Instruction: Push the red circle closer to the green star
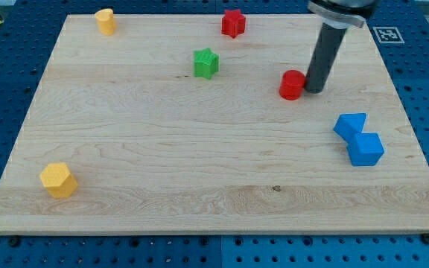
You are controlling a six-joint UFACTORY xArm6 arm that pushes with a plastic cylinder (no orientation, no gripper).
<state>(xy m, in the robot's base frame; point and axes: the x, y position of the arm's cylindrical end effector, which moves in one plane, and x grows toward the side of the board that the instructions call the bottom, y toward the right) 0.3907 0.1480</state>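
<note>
— Nearest sits a yellow block (58, 180), near left on the board (199, 186); what lies right?

— Two blue blocks (359, 138), touching, at the right edge; farther in, the red circle (292, 85), with my tip (313, 90) touching its right side.

— And the green star (205, 63)?

— Left of the circle, well apart; a red star (233, 23) far centre; another yellow block (106, 21) far left.

— Any pincer?

— None; just a rod.
</note>
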